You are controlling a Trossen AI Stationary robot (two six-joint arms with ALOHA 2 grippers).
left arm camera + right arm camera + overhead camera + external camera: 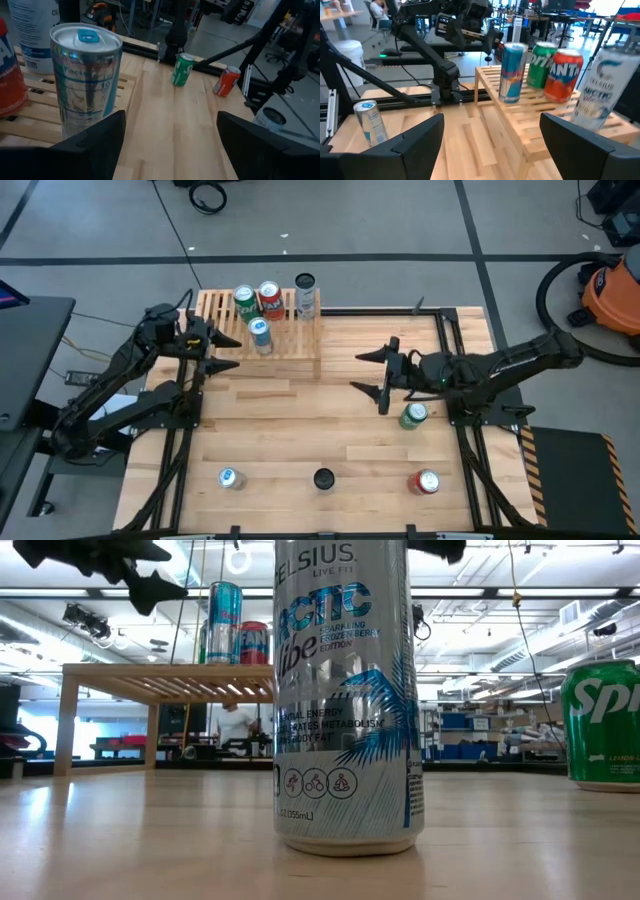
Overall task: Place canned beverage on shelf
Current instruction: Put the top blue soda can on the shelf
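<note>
The light-wood slatted shelf stands at the table's far left. On its slats stand a green can, an orange-red can, a white can and, at its front, a silver-blue can. My left gripper hangs open just left of the silver-blue can, nothing between its fingers. My right gripper is open over the table's middle right, facing the shelf, and is also empty.
Standing on the table are a green can by the right arm, a red can, a white can with a dark top that fills the low view, and a silver can. The silver can stands between shelf and near edge.
</note>
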